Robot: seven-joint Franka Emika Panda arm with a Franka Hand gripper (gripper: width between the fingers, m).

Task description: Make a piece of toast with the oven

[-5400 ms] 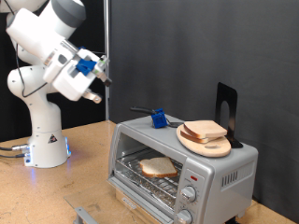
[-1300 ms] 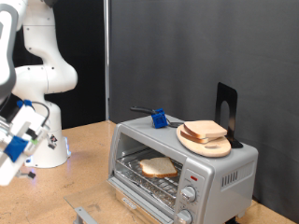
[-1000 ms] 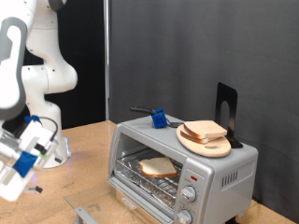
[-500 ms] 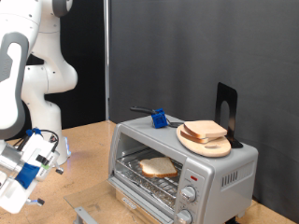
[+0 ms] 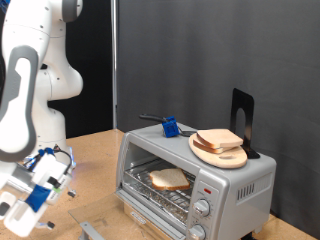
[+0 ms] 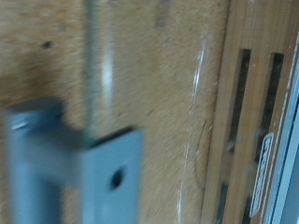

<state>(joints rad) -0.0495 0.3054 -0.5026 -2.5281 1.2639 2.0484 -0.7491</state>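
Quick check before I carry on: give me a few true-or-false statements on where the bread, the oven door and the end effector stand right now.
1. A slice of bread lies on the wire rack inside the toaster oven. True.
2. The oven door is shut. False: it is folded down open, with its handle at the exterior view's bottom.
3. The end effector hangs low at the exterior view's left, away from the oven. True.
4. The end effector holds a slice of bread. False: no bread shows at its fingers.
5. The wooden plate on top of the oven is bare. False: another bread slice lies on it.
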